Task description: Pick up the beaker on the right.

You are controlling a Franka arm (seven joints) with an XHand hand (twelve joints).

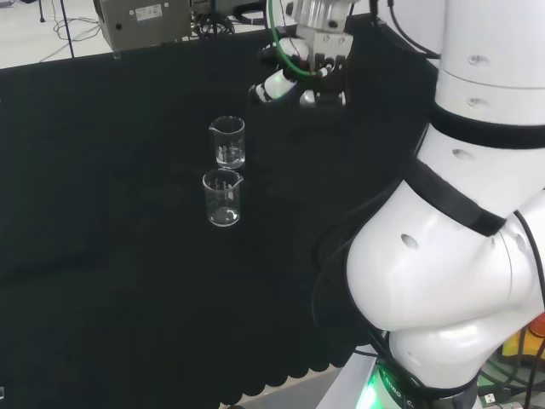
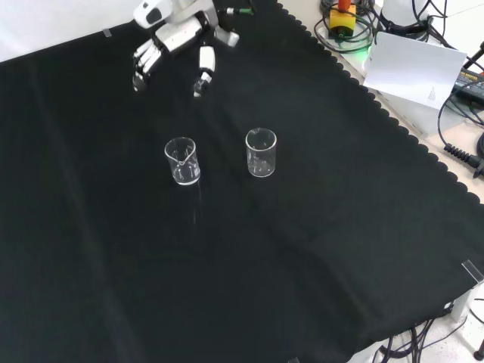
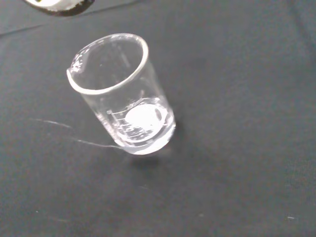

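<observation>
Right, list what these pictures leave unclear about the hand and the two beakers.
- Which beaker the wrist view shows: just one is in frame, the other beyond its edge.
- Hand, head view: the palm is turned away behind the wrist, so the fingers' pose is hard to read.
- Beaker contents: the left beaker and right beaker in the front view are clear glass and small.

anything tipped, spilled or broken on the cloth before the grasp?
Nothing stands out. Both beakers stand upright and apart on the black cloth: one on the front view's left, the other on its right. No liquid or shards visible. The hand hovers above, open, holding nothing.
</observation>
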